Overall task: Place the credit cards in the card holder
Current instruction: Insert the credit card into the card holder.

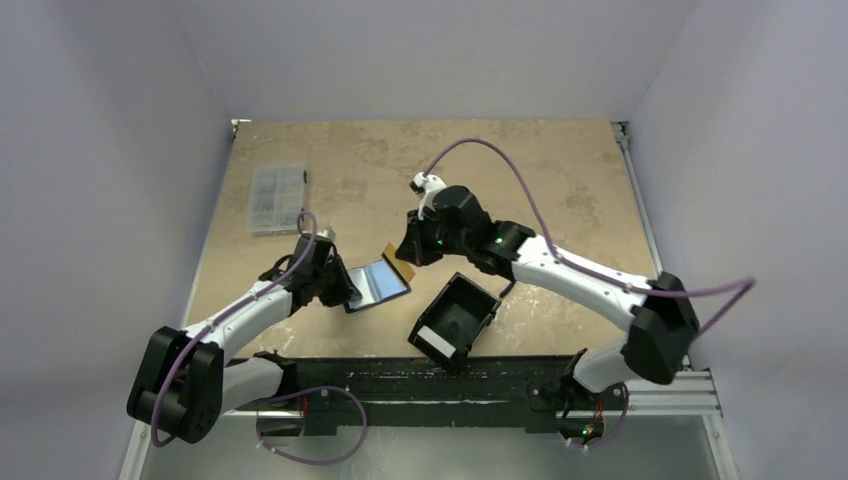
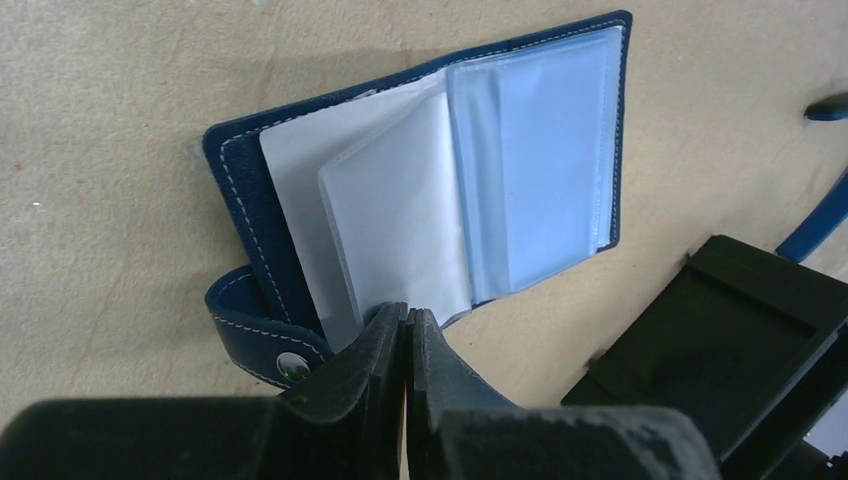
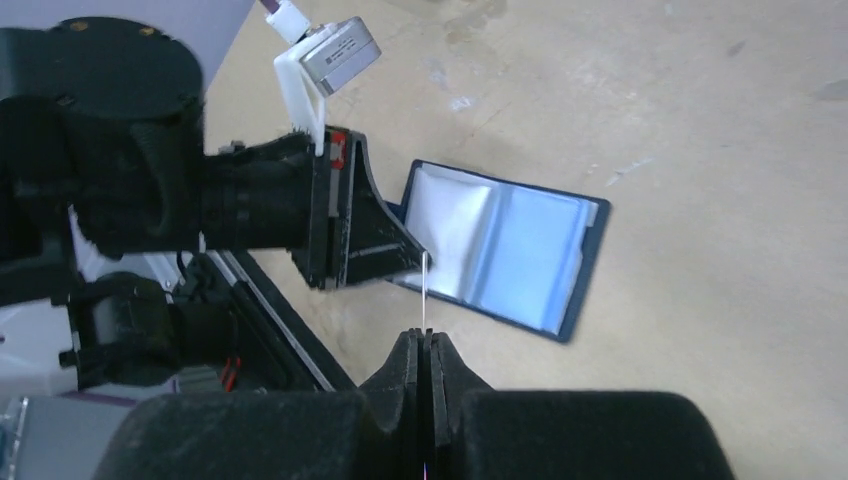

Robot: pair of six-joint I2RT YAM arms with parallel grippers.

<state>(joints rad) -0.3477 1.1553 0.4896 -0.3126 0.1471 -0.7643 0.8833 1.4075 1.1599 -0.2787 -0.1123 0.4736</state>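
While left gripper [image 2: 408, 322] sits clenched on the near edge of a clear sleeve [image 2: 400, 230], card holder [image 1: 380, 285] lies spread open mid-table, likely pinned so the pages stay apart. Just right: credit card [image 1: 397, 257], edge-on, tip well above the card holder. Right gripper [image 3: 426, 345] is clamped on it, aligned for a pocket. Black tray [image 1: 455, 318] sits nearer, right.

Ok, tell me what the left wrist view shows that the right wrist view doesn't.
Left wrist only: the snap tab and the black tray. Right wrist only: the right gripper pinching a card edge-on, and the left arm's wrist camera. Both: the open card holder, with the left gripper shut on a clear sleeve.
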